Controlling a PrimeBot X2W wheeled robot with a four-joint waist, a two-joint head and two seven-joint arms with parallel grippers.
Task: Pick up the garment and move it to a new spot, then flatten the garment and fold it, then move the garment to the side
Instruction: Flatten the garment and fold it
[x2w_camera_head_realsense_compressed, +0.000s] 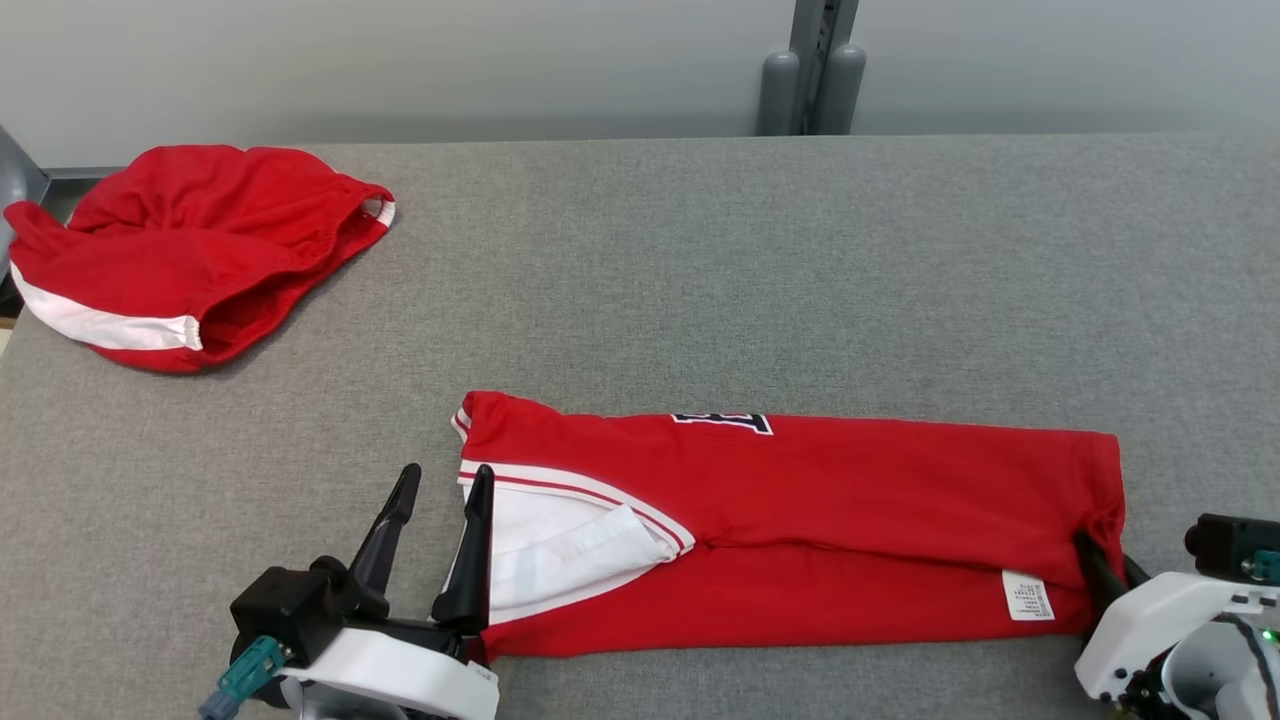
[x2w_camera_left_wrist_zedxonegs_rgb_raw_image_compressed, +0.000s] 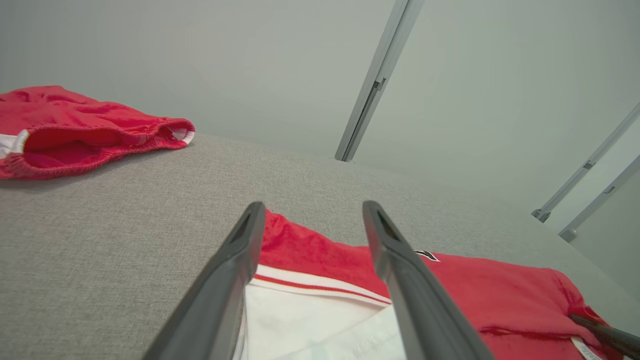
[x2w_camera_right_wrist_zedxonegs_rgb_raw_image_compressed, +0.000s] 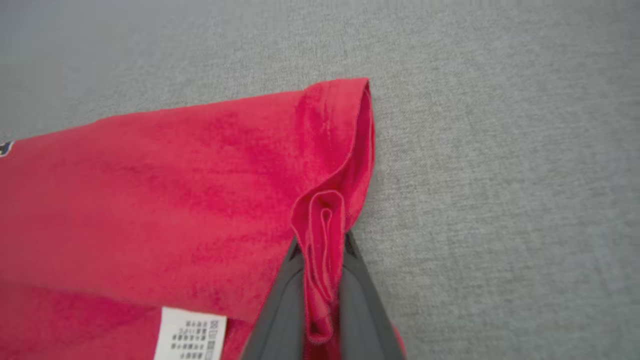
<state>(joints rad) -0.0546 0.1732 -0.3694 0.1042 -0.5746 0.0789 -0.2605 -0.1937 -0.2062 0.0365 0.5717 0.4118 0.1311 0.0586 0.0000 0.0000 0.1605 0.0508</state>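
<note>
Grey fabric worktop (x2w_camera_head_realsense_compressed: 700, 250), pale wall behind. Red garment (x2w_camera_head_realsense_compressed: 850, 480) lies folded into a long strip on the near side, centre to right. White lining shows at its left end and a white label (x2w_camera_head_realsense_compressed: 1028, 595) near its right end. Left claw (x2w_camera_head_realsense_compressed: 447, 477): released, fingers spread at the garment's left end, holding nothing. Right claw (x2w_camera_head_realsense_compressed: 1088, 550): clenched on a pinched fold of red cloth at the garment's right hem. Red shorts (x2w_camera_head_realsense_compressed: 190, 250) with white trim lie bunched at the far left, well apart.
</note>
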